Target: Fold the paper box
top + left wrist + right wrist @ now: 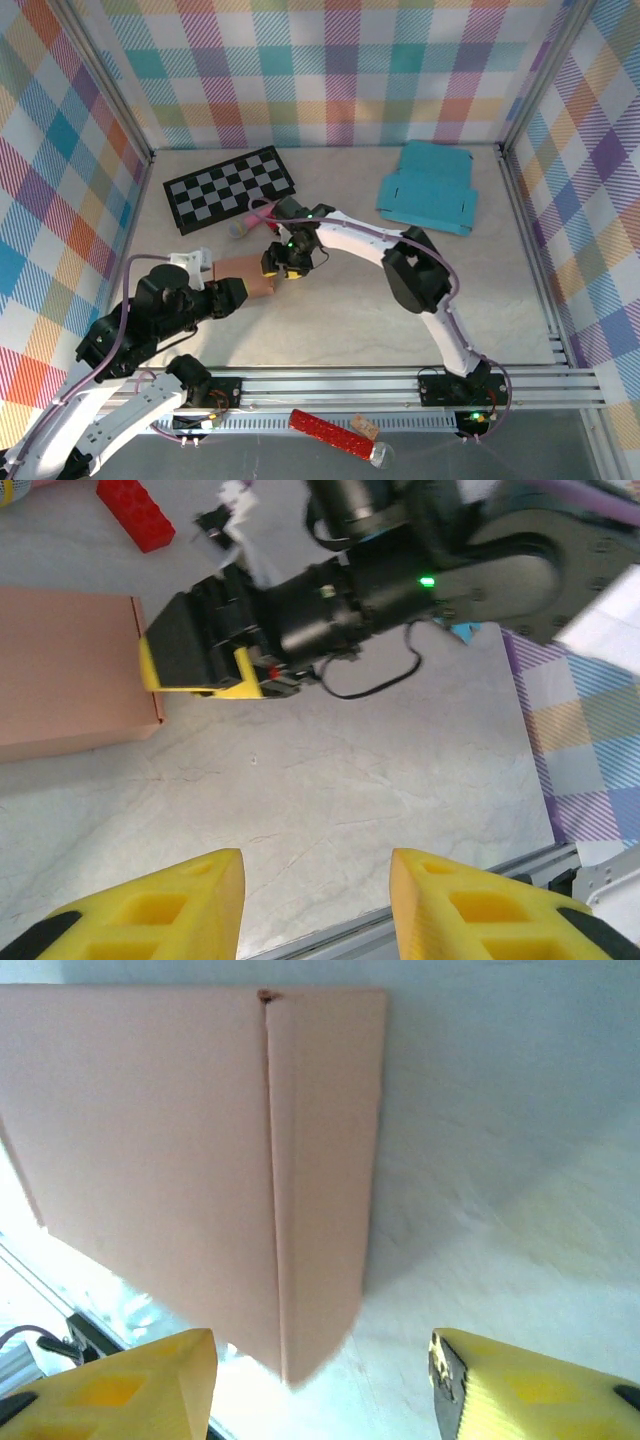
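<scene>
The paper box (240,277) is a flat pale-pink carton lying on the table left of centre. It also shows at the left edge of the left wrist view (70,670) and fills the upper left of the right wrist view (190,1150). My right gripper (285,264) hovers at the box's right end, and its black and yellow fingers (195,660) are clear of the box's edge. It stands open (320,1385), with the box's corner low between the fingers and touching neither. My left gripper (232,298) is held high above the table, part open (315,905).
A teal folded box (428,190) lies at the back right. A checkerboard (230,188) lies at the back left, with a red brick (135,512) and small clutter (245,226) near it. A metal rail (400,385) runs along the near edge, and plaid walls enclose the table.
</scene>
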